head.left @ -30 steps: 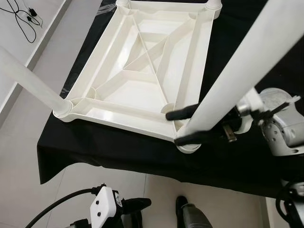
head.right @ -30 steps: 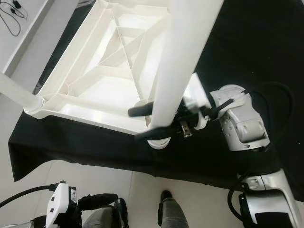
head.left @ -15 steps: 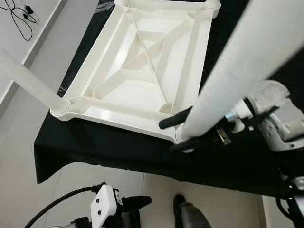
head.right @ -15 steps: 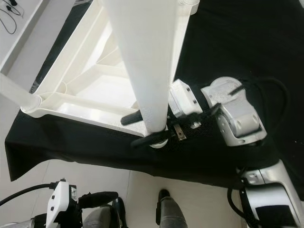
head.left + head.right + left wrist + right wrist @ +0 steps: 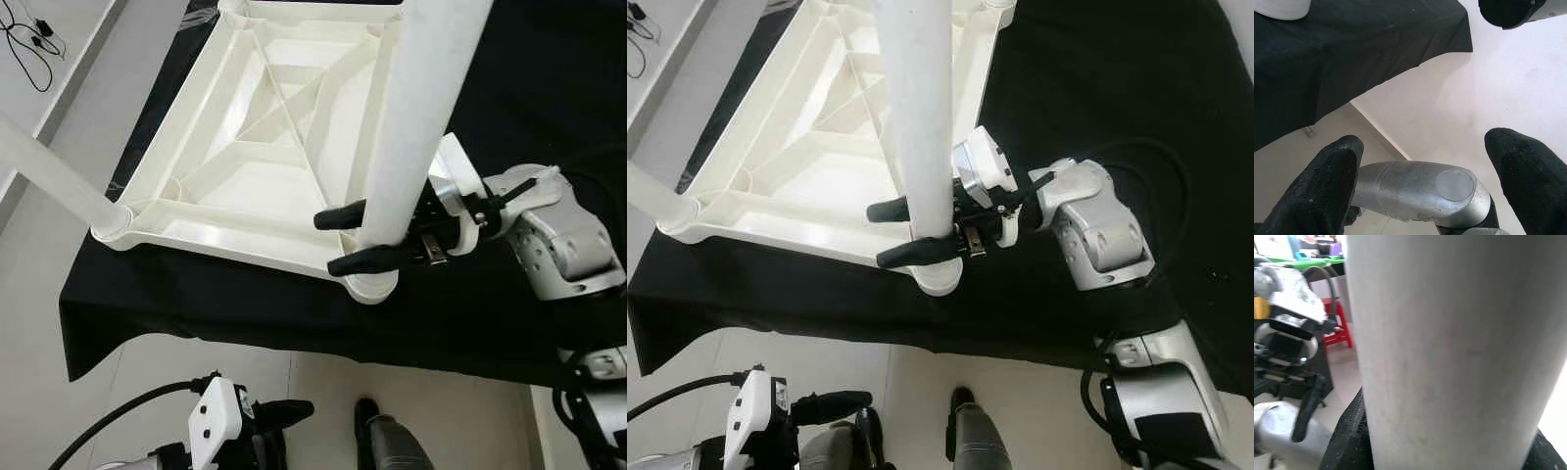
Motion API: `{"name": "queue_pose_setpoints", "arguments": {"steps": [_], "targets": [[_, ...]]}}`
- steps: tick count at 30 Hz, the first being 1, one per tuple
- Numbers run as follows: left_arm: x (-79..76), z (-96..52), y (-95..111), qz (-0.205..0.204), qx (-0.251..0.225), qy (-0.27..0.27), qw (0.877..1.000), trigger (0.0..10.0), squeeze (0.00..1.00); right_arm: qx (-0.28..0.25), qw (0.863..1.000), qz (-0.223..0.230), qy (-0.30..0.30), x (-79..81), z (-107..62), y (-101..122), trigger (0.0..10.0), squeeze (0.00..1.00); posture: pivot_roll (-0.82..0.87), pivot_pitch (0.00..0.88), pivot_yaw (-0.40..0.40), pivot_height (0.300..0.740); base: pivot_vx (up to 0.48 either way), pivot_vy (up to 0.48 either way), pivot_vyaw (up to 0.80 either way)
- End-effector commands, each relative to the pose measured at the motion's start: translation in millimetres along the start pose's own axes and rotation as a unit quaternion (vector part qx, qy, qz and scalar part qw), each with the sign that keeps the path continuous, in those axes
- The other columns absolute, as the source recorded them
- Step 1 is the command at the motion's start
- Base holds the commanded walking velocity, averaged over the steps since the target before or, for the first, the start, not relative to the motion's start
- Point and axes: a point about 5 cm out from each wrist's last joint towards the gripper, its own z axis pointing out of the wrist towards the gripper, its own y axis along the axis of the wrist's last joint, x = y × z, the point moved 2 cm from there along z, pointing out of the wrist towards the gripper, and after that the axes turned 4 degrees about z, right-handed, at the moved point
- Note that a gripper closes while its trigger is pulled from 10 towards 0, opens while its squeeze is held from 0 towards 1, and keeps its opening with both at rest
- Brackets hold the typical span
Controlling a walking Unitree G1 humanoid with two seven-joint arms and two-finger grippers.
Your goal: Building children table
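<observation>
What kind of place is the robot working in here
Probably an indoor room set up as a workspace: a pale tiled floor, a surface draped in black cloth holding an upturned white plastic tabletop, and loose cables along the floor.

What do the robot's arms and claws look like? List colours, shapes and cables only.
The right arm is silver, built of rounded, bulbous joint housings, with a black cable looping beside it. A white block sits at its wrist. The right claw has two long black fingers. The left claw has thick black textured fingers; its arm shows a white wrist piece and black cable.
</observation>
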Motion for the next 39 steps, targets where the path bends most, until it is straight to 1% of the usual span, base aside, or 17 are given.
{"name": "queue_pose_setpoints", "arguments": {"steps": [1,10,14,15,16,18,19,20,21,23,24,25,30,32,33,36,39], "targets": [[-2.5,-0.7,-5.2,-0.015,0.007,-0.002,1.0,10.0,0.0,0.061,0.995,0.065,-0.04,0.7,-1.3,-38.5,10.0,0.0,0.0,0.451,0.078,0.74,0.0,0.0,0.0],[-3.0,-0.3,-5.5,-0.017,0.006,-0.003,1.0,10.0,0.0,0.06,0.988,0.087,-0.114,2.2,-4.5,-46.1,10.0,0.0,-0.01,0.447,0.078,0.74,0.0,0.0,0.0],[-3.5,0.7,-6.9,-0.019,0.006,-0.005,1.0,10.0,0.0,0.088,0.961,0.128,-0.229,4.2,-10.6,-60.6,10.0,0.0,-0.03,0.439,0.063,0.74,0.0,0.0,0.0],[-3.5,0.7,-6.9,-0.019,0.006,-0.005,1.0,10.0,0.0,0.088,0.961,0.128,-0.229,4.2,-10.6,-60.6,10.0,0.0,-0.03,0.439,0.063,0.74,0.0,0.0,0.0],[-3.9,1.1,-7.7,-0.019,0.006,-0.005,1.0,10.0,0.0,0.113,0.933,0.151,-0.308,8.0,-15.3,-73.2,10.0,0.0,-0.03,0.434,0.046,0.74,0.0,0.0,0.0],[-4.1,0.8,-8.6,-0.019,0.005,-0.003,1.0,10.0,0.0,0.152,0.852,0.19,-0.463,28.9,-23.0,-95.7,10.0,0.0,-0.04,0.429,0.045,0.74,0.0,0.0,0.0],[-4.1,0.8,-8.6,-0.019,0.005,-0.003,1.0,10.0,0.0,0.152,0.852,0.19,-0.463,28.9,-23.0,-95.7,10.0,0.0,-0.04,0.429,0.045,0.74,0.0,0.0,0.0],[-3.7,0.3,-8.7,-0.019,0.005,-0.002,1.0,10.0,0.0,0.156,0.817,0.207,-0.516,44.1,-22.1,-101.7,10.0,0.0,-0.04,0.43,0.047,0.74,0.0,0.0,0.0],[-3.7,0.3,-8.7,-0.019,0.005,-0.002,1.0,10.0,0.0,0.156,0.817,0.207,-0.516,44.1,-22.1,-101.7,10.0,0.0,-0.04,0.43,0.047,0.74,0.0,0.0,0.0],[-1.8,-0.1,-8.9,-0.019,0.004,-0.002,1.0,10.0,0.0,0.156,0.757,0.196,-0.603,74.5,-16.2,-106.9,10.0,0.0,-0.03,0.419,0.064,0.74,0.0,0.0,0.0],[-1.8,-0.1,-8.9,-0.019,0.004,-0.002,1.0,10.0,0.0,0.156,0.757,0.196,-0.603,74.5,-16.2,-106.9,10.0,0.0,-0.03,0.419,0.064,0.74,0.0,0.0,0.0],[-0.6,-0.2,-9.2,-0.018,0.005,-0.003,1.0,10.0,0.0,0.153,0.737,0.183,-0.632,83.3,-11.6,-105.3,10.0,0.0,-0.03,0.417,0.068,0.74,0.0,0.0,0.0],[2.2,-0.2,-10.3,-0.016,0.006,-0.003,1.0,10.0,0.0,0.148,0.726,0.174,-0.649,85.7,-3.9,-105.5,10.0,0.0,-0.04,0.401,0.079,0.74,0.0,0.0,0.0],[7.9,1.1,-11.7,-0.012,0.006,-0.002,1.0,10.0,0.0,0.131,0.722,0.176,-0.657,70.1,1.9,-108.9,10.0,0.0,-0.04,0.377,0.084,0.74,0.0,0.0,0.0],[7.9,1.1,-11.7,-0.012,0.006,-0.002,1.0,10.0,0.0,0.131,0.722,0.176,-0.657,70.1,1.9,-108.9,10.0,0.0,-0.04,0.377,0.084,0.74,0.0,0.0,0.0],[13.2,2.4,-13.0,-0.007,0.005,0.001,1.0,10.0,0.0,0.127,0.7,0.19,-0.677,61.2,5.2,-107.0,10.0,0.0,-0.04,0.368,0.086,0.74,0.0,0.0,0.0],[13.2,2.4,-13.0,-0.007,0.005,0.001,1.0,10.0,0.0,0.127,0.7,0.19,-0.677,61.2,5.2,-107.0,10.0,0.0,-0.04,0.368,0.086,0.74,0.0,0.0,0.0]]}}
